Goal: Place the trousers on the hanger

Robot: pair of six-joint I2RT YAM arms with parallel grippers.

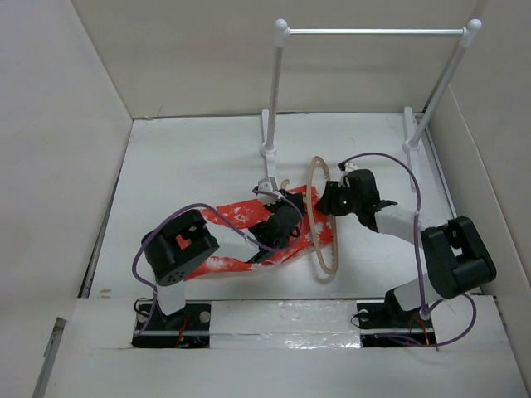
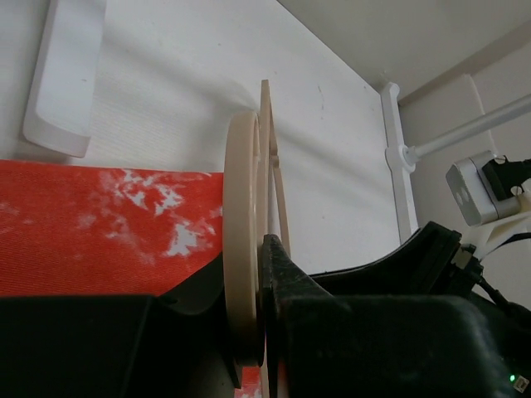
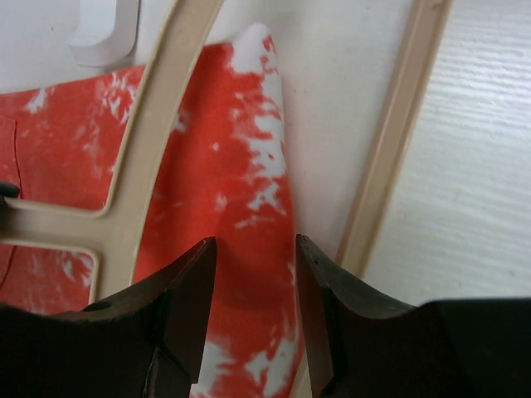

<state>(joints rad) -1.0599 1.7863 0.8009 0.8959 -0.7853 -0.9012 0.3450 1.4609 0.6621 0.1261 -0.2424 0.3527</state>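
The red-orange, white-blotched trousers [image 1: 241, 217] lie on the table left of centre. The pale beige hanger [image 1: 319, 217] stands on edge over their right end. My left gripper [image 1: 288, 217] reaches over the trousers and is shut on the hanger; in the left wrist view [image 2: 264, 282] its jaws pinch a flat beige hanger bar [image 2: 242, 249], with the trousers [image 2: 99, 224] behind. My right gripper [image 1: 326, 199] is on the hanger's right side. In the right wrist view [image 3: 255, 249] its jaws stand open, with a fold of the trousers [image 3: 249, 174] lying in the hanger's [image 3: 158, 141] opening between them.
A white-posted rack [image 1: 271, 91] with a metal bar [image 1: 373, 31] stands at the back of the table. Its feet sit close behind the hanger; one foot shows in the left wrist view [image 2: 62, 75]. Pale walls enclose the table on three sides.
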